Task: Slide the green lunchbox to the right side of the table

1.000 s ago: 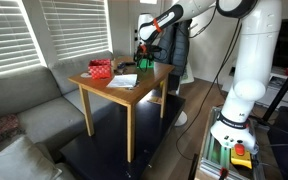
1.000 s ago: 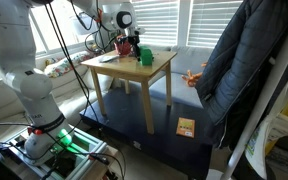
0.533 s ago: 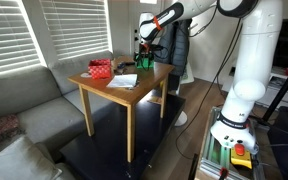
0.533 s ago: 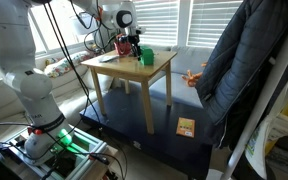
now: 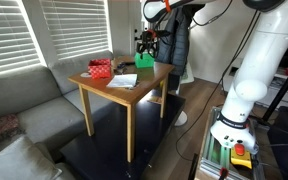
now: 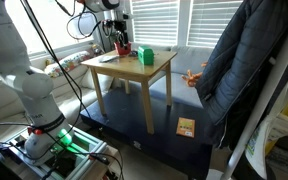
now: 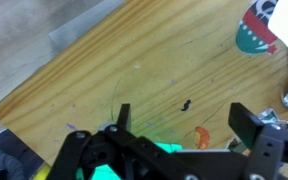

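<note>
The green lunchbox (image 5: 145, 62) stands on the far part of the light-brown wooden table (image 5: 102, 90), near one edge. It shows in both exterior views (image 6: 145, 57). My gripper (image 5: 144, 41) hangs above the table, raised clear of the lunchbox, and also shows in an exterior view (image 6: 120, 35). In the wrist view the gripper (image 7: 184, 120) is open and empty over bare wood (image 7: 134, 60). A bit of green (image 7: 106, 171) shows at the bottom edge behind the gripper body.
A red patterned box (image 5: 101, 69) sits on the table's far corner (image 6: 123, 50). A white sheet (image 5: 123, 80) lies mid-table. A grey sofa (image 5: 24, 110) stands beside the table. A dark jacket (image 6: 239, 70) hangs nearby.
The arm has lifted and the gripper has risen away from the green lunchbox. The lunchbox and red box have not moved.
</note>
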Robot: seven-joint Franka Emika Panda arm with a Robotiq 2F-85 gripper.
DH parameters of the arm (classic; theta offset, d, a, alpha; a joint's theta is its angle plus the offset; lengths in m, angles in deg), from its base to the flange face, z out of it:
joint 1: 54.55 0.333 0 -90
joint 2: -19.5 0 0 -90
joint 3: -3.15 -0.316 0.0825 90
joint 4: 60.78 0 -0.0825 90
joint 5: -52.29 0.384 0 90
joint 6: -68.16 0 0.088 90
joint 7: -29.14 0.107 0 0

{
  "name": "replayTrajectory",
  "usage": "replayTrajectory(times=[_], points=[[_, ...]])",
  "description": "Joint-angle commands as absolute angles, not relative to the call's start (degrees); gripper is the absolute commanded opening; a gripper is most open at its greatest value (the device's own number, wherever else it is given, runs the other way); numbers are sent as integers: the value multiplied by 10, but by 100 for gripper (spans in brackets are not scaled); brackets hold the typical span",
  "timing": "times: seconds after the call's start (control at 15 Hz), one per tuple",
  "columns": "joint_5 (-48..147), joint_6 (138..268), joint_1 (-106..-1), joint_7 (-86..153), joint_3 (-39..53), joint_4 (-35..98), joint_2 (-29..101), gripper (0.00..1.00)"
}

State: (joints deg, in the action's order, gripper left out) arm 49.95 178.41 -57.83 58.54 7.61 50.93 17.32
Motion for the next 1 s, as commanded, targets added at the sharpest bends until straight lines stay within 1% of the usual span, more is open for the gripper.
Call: replayTrajectory(times=[0.0, 0.4, 0.47, 0.93], points=[[504, 1782, -577, 527, 65, 556, 86, 100], [494, 1828, -579, 418, 60, 597, 13, 100], [500, 1799, -584, 456, 55, 563, 45, 100], [499, 1801, -585, 451, 55, 566, 44, 100]])
